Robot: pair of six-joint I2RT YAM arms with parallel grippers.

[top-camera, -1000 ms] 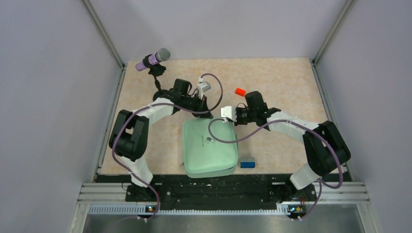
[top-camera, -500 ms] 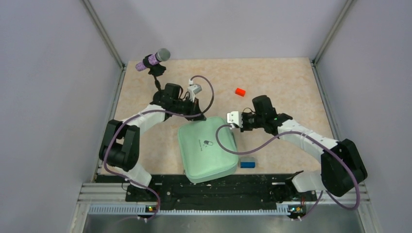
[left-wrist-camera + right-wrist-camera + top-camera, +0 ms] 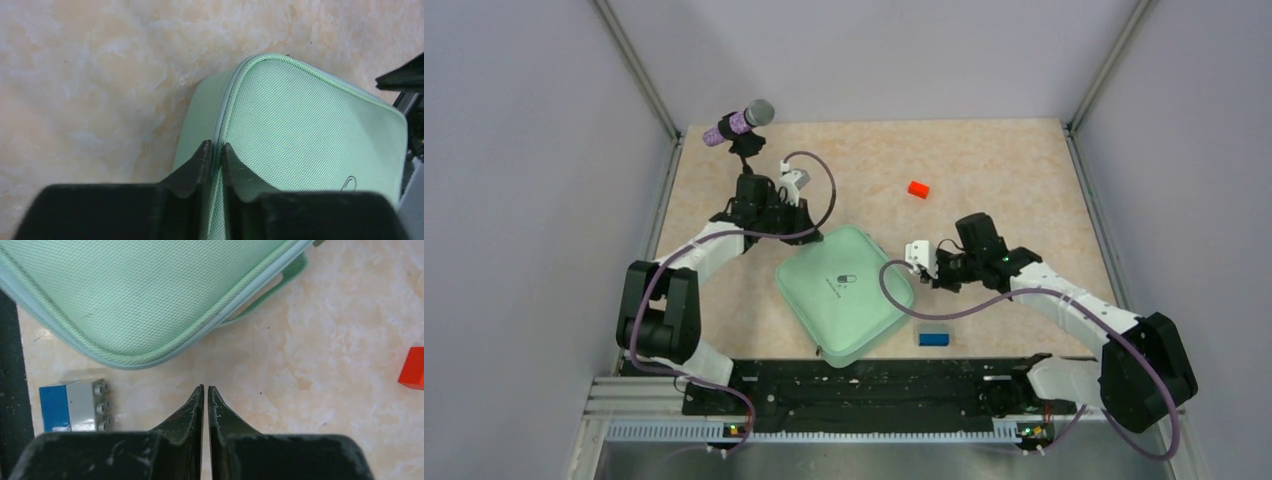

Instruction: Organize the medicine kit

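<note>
The medicine kit (image 3: 834, 322) lies flat on the bench (image 3: 1004, 170), near its front edge and about midway between the two arms. It is close to square, so I can't pick out a long axis. It sits cornerwise like a diamond, one rounded corner pointing to the far wall and the opposite one toward the arm bases. The lid faces up and looks zipped closed. On it is a small dark pill icon (image 3: 845, 280), with a line of tiny lettering beside it that is too small to read. A narrow green strap (image 3: 272, 287) runs along one side edge.

The left pincer (image 3: 812, 233) is at the kit's far corner. From its wrist, its tips (image 3: 214, 148) are squeezed almost together, and the zip seam on the kit's (image 3: 310, 125) rim runs straight in between them, so it looks pinched on that seam.

The right pincer (image 3: 929, 275) is just off the kit's right-hand corner. Its tips (image 3: 205, 390) are pressed together on nothing, over bare bench and apart from the fabric (image 3: 150, 285).

A blue block (image 3: 934, 338) with a grey studded side (image 3: 92, 405) lies just beside the kit's near-right edge. A red block (image 3: 918, 189) sits well apart, farther back.
</note>
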